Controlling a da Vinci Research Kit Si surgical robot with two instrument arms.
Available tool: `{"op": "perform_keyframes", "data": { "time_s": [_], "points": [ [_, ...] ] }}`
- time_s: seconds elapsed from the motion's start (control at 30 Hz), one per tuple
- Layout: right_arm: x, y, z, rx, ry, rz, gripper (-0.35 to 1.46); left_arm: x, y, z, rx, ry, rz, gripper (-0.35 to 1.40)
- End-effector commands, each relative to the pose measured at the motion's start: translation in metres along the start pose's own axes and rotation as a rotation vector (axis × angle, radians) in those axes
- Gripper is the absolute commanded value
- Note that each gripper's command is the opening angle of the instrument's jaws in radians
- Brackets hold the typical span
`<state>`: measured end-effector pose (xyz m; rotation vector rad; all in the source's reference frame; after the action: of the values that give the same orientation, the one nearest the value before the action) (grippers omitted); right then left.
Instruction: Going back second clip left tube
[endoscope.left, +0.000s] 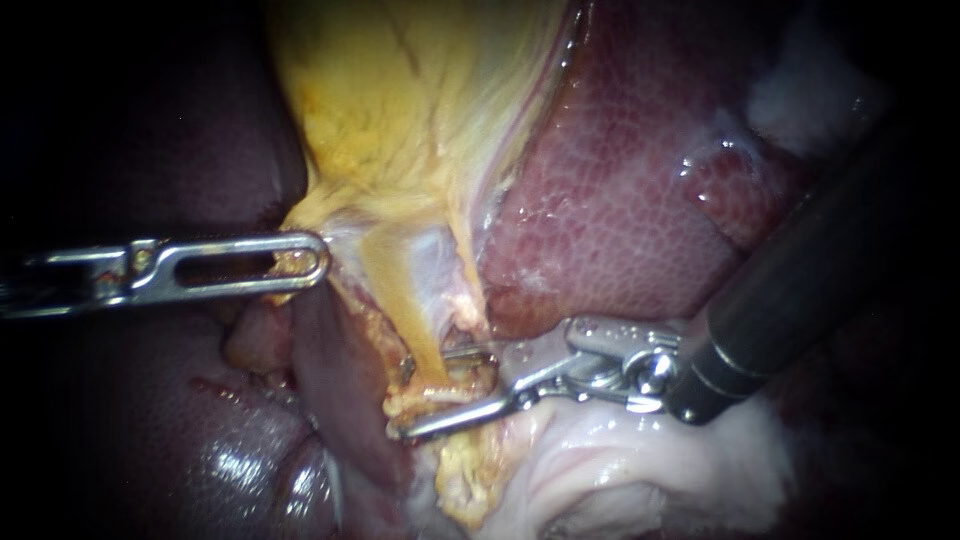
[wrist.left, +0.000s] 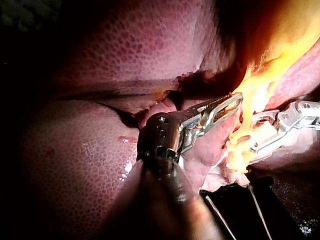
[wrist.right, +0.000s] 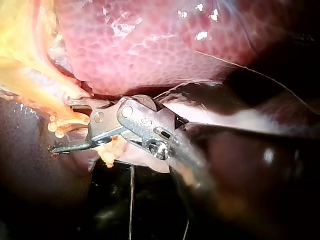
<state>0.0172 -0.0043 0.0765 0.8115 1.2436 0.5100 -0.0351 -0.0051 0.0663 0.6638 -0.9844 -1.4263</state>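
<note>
Endoscope view: left instrument (endoscope.left: 316, 258) comes in from 9 o'clk, shaft abt level. Its slotted jaws lie together and pinch the lower edge of the gallbladder (endoscope.left: 400, 100), which is drawn to a point at the tip. The gallbladder is yellow and fills 11–12 o'clk. The liver (endoscope.left: 620, 200), dark red w/ wet shine, sits at 1–3 o'clk and also low at 7–8 o'clk. From the pinched edge a yellow tube (endoscope.left: 402, 305) runs down twd 6 o'clk, just L of ctr. The right instrument (endoscope.left: 422, 392) comes in from 3–4 o'clk w/ a dark shaft and bright hinge. Its jaws stand narrowly apart w/ a clear gap. The upper jaw is at the tube's far side and the lower jaw under it, so the tube's lower end lies btw them. Cannot tell if both jaws press it. A small metal glint (endoscope.left: 408, 369) shows on the tube right at the jaws and may be the clip, not sure. Pale whitish tissue (endoscope.left: 600, 450) lies below the right instrument at 5 o'clk. Left wrist view: own jaws closed on yellow tissue ahead, w/ the other instrument's parted jaws just beyond and beside them. Right wrist view: own jaws parted, w/ yellow tube stubs btw them and the liver above the hinge.
</note>
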Motion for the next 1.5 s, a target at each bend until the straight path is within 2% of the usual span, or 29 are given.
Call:
{"op": "perform_keyframes", "data": {
  "time_s": [0.03, 0.33, 0.43, 0.53, 0.83, 1.0, 1.13, 1.33, 1.5],
  "points": [
    [0.0000, 0.0000, -0.0003, 0.001, 0.000, 0.001, 0.60, 0.0000, 0.0000, 0.0000, 0.000, 0.000, 0.000, -0.35],
    [0.0001, -0.0003, -0.0030, 0.012, -0.003, -0.007, 0.60, 0.0000, 0.0000, 0.0000, 0.000, 0.000, 0.000, -0.35],
    [0.0007, -0.0008, -0.0049, 0.022, -0.006, -0.025, 0.60, 0.0000, 0.0000, 0.0000, 0.000, 0.000, 0.000, -0.35],
    [0.0022, -0.0014, -0.0075, 0.019, 0.005, -0.042, 0.60, 0.0000, 0.0000, 0.0000, 0.000, 0.000, 0.000, -0.35],
    [0.0082, -0.0042, -0.0153, 0.016, 0.092, -0.124, 0.60, 0.0004, 0.0003, 0.0004, 0.001, -0.001, 0.002, -0.35],
    [0.0096, -0.0053, -0.0173, 0.014, 0.084, -0.131, 0.60, 0.0009, 0.0003, 0.0011, 0.005, 0.001, 0.005, -0.35],
    [0.0095, -0.0055, -0.0173, 0.014, 0.080, -0.137, 0.60, 0.0022, 0.0011, 0.0029, 0.012, 0.004, 0.013, -0.35],
    [0.0092, -0.0053, -0.0171, 0.012, 0.081, -0.138, 0.60, 0.0048, 0.0025, 0.0080, 0.003, 0.049, 0.030, -0.35],
    [0.0092, -0.0052, -0.0170, 0.011, 0.081, -0.139, 0.60, 0.0060, 0.0023, 0.0116, 0.003, 0.078, 0.039, -0.35]
  ]
}}
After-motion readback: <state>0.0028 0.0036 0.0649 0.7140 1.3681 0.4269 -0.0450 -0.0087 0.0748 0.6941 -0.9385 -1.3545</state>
